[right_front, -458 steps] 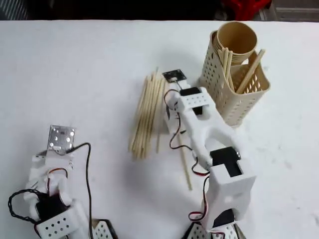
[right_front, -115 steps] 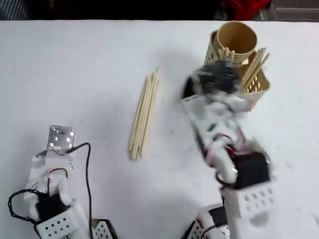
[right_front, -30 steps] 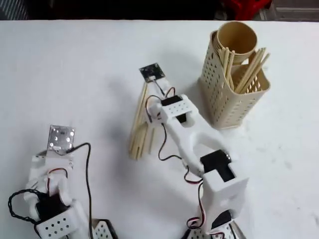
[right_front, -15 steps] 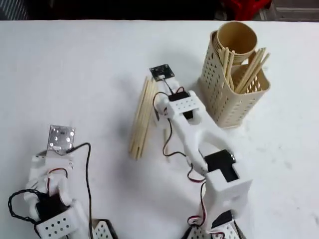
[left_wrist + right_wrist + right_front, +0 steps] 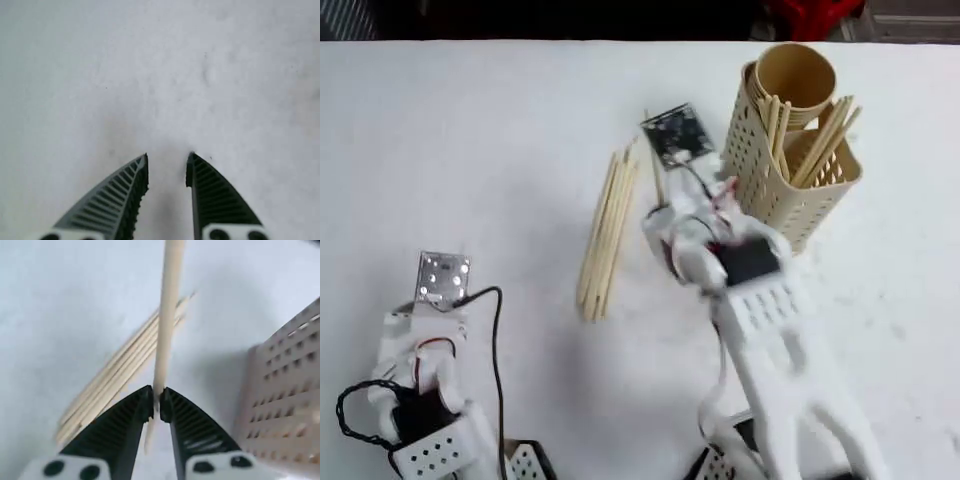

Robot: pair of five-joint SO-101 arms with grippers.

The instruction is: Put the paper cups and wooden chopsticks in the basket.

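**Right end effector clamped on one chopstick between the bundle and the basket**

The right end effector [image 5: 156, 402] has its two dark fingers closed together on a single wooden chopstick [image 5: 167, 315]. The grip is close to one end of the stick. A short stub shows behind the fingertips, and the long remainder runs straight out ahead of them. In the high view the same chopstick [image 5: 655, 165] appears as a thin pale line beside the wrist of the right arm [image 5: 750, 290].

The held stick sits between two of the task's things. On one side a loose bundle of chopsticks [image 5: 115, 375] lies flat on the counter [image 5: 470, 130], apart from the fingers. On the other side stands the perforated wall of the basket [image 5: 285, 390], close by but not touching the stick. From above, the bundle [image 5: 607, 235] lies at a slight slant toward the middle of the counter. The basket [image 5: 790, 200] stands toward the far right.

A stack of paper cups [image 5: 795, 75] stands nested in the far end of the basket. Several more chopsticks [image 5: 820, 140] lean upright in the part nearer the arms.

The left end effector [image 5: 167, 157] has its fingers spread apart, and only white counter [image 5: 150, 75] shows between and beyond them. The left arm [image 5: 425, 370] sits at the near left corner, well apart from the bundle and the basket.
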